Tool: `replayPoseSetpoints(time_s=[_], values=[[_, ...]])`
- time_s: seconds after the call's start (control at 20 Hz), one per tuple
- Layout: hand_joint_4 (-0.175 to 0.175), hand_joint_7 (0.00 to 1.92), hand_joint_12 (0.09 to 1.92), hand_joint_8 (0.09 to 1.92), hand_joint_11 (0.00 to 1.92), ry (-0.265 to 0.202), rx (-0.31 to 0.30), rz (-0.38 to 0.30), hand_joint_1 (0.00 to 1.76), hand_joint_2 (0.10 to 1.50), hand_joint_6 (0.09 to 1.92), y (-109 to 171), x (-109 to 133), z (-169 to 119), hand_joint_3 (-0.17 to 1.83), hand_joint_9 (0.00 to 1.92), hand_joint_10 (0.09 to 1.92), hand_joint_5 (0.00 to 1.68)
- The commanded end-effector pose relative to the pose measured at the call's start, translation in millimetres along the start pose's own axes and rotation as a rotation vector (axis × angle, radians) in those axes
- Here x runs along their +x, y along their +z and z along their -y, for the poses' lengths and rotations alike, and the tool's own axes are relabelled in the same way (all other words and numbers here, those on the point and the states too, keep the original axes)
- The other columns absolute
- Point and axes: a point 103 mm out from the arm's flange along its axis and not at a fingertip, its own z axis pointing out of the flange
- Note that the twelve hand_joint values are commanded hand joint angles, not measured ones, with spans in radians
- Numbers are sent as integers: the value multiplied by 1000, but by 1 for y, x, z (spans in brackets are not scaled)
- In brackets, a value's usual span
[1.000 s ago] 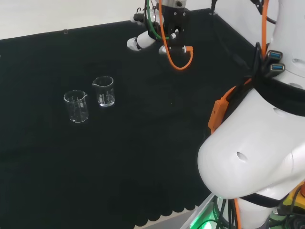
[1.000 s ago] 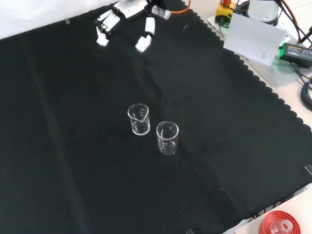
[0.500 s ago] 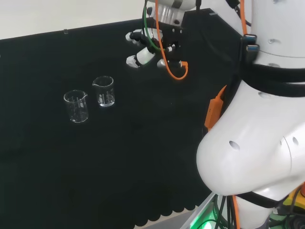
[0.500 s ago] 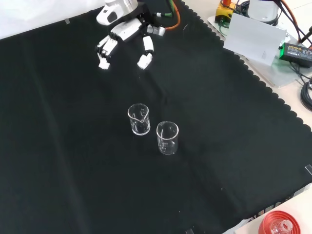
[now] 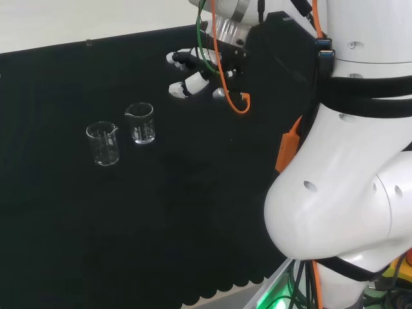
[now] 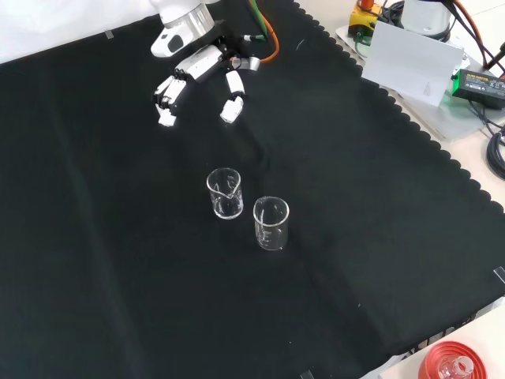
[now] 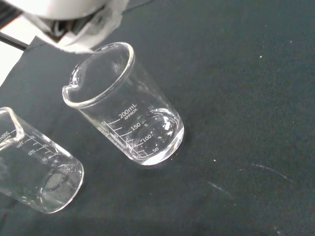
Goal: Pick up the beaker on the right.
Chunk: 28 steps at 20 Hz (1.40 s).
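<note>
Bare black cloth (image 6: 197,150) is lying between the hand (image 6: 197,67) and two beakers (image 6: 225,193) (image 6: 271,223) crowding just beside each other.

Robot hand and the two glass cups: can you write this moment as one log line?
phase: approach | hand: open, above cloth, holds nothing | right beaker: upright, untouched | left beaker: upright, beside it

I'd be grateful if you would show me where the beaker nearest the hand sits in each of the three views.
Head view: the beaker is the right one of the pair, left of and below the hand.
Front view: the beaker is the upper-left one, below the hand.
Wrist view: the beaker is the fully visible one.
Shared landmark: the second beaker beside it.
</note>
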Motion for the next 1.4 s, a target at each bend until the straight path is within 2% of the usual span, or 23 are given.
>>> replayPoseSetpoints(time_s=[0.05,0.3,0.5,0.75,1.05,1.4], values=[[-55,187,1210,601,0,-40,7,-47,810,447,87,14,-4,-9,806,292,668,268],[-55,182,1202,601,0,-64,30,-66,809,450,87,28,-7,-16,784,288,672,268],[-55,183,1199,602,0,-76,36,-113,809,447,87,40,-11,-21,778,290,673,272],[-54,197,1196,607,0,-102,41,-229,810,447,87,50,-14,-24,770,300,676,281],[-54,200,1194,608,0,-143,48,-242,813,447,87,56,-7,-27,764,304,676,284],[-53,202,1192,608,0,-161,72,-251,815,449,87,74,-1,-28,758,308,674,286]])
